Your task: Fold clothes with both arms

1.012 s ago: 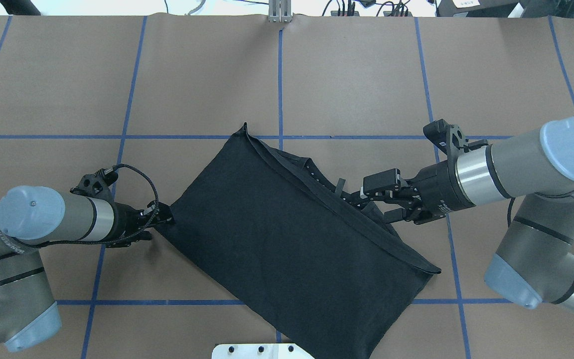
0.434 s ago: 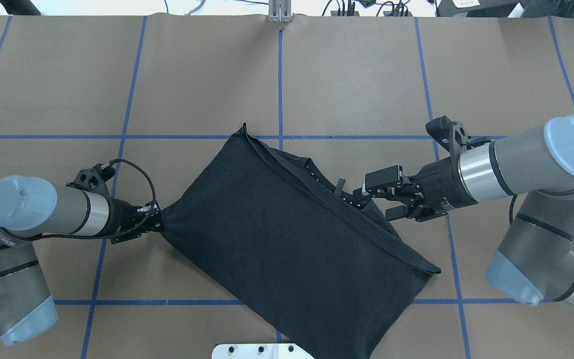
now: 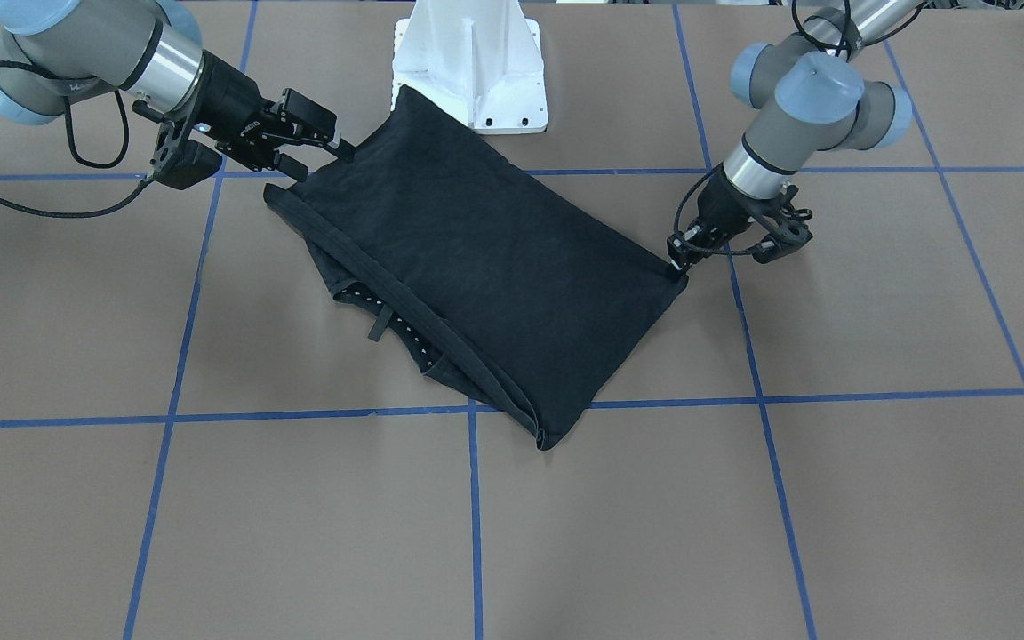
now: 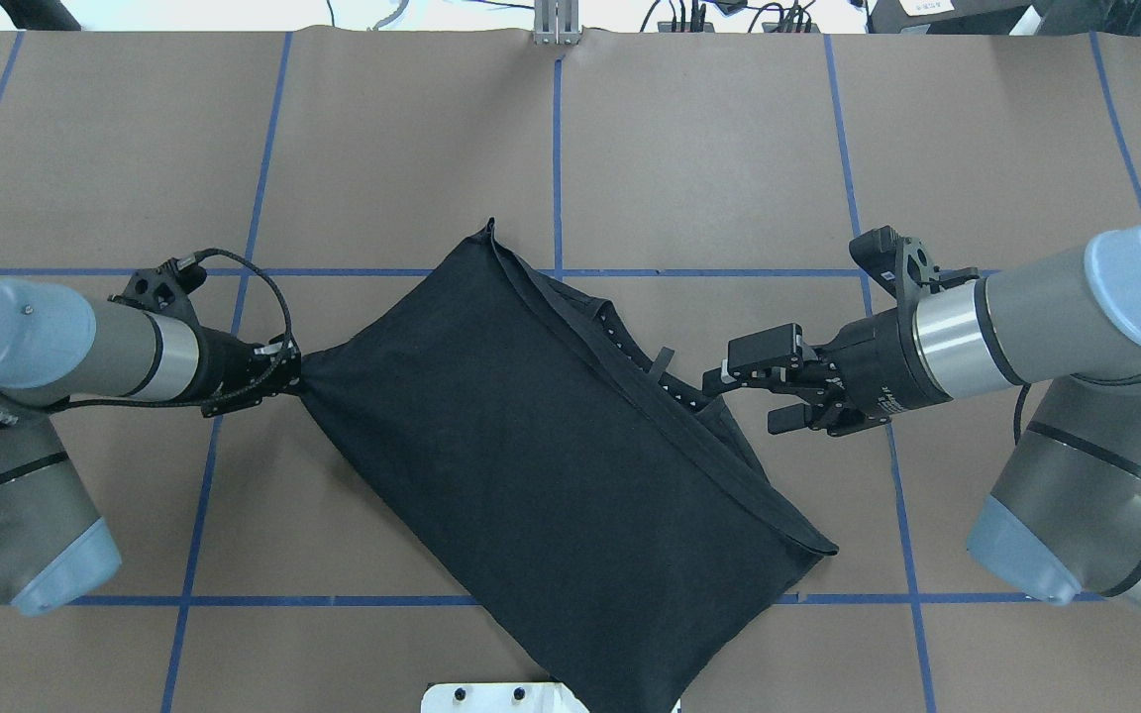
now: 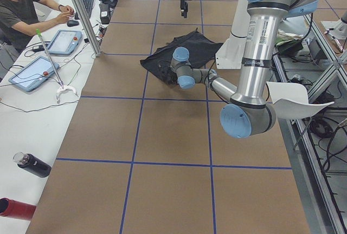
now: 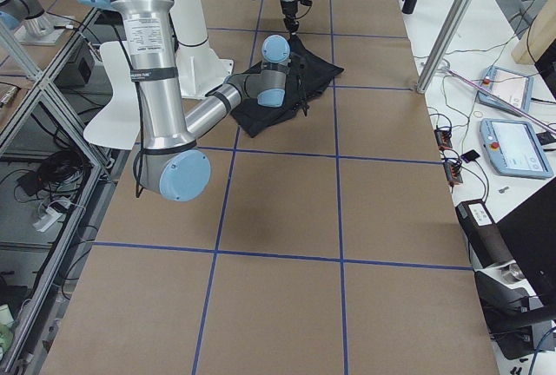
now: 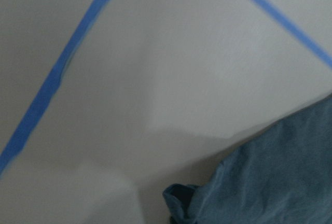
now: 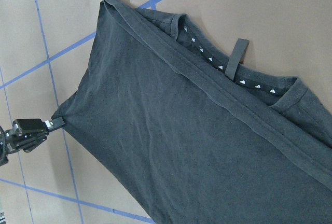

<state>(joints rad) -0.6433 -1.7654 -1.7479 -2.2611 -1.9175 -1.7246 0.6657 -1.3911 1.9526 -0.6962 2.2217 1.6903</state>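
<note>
left claw (image 4: 295, 368) is clamped on one corner of the folded black cloth t-shirt (image 4: 551, 465), which lies slantwise on the brown blue-taped table (image 4: 382, 149), its nearest corner at the robot-side edge. right claw (image 4: 741, 399) has its jaws apart beside the collar (image 4: 630, 347). with one corner pinched, a pull could drag the shirt, skew the fold, or slip free.

left gripper (image 4: 291, 368) moved farther from the robot, pinched corner of the T-shirt (image 4: 551, 475) dragged with it, cloth stretched tauter toward it, far corner slid closer
</note>
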